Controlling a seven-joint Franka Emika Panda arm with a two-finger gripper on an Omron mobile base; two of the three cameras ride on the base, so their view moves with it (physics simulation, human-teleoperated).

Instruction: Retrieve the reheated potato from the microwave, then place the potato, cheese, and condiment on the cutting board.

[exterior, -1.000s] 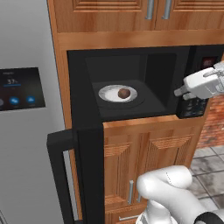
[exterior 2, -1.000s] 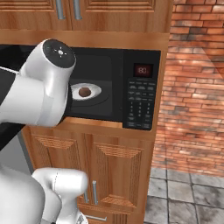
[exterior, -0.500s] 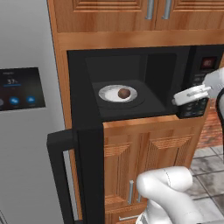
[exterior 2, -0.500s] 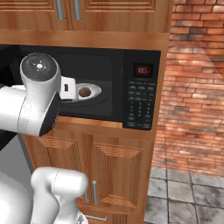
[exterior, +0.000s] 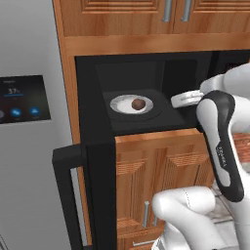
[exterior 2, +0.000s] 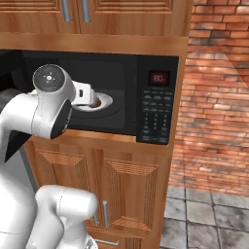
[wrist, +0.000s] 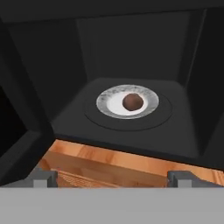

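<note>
Gripper [wrist: 112, 177] spread wide at the microwave [exterior: 97, 93] mouth, well short of the potato [wrist: 133, 101] mid-plate [wrist: 107, 101]

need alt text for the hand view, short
A brown potato sits on a white plate in the middle of the open microwave. The open pincer faces it from outside, above a wooden cabinet front.

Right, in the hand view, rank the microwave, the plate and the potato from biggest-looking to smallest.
1. Microwave: its open black cavity takes up most of the picture.
2. Plate: the white round dish on the cavity floor.
3. Potato: the small brown lump sitting on the plate, plainly the smallest.
</note>
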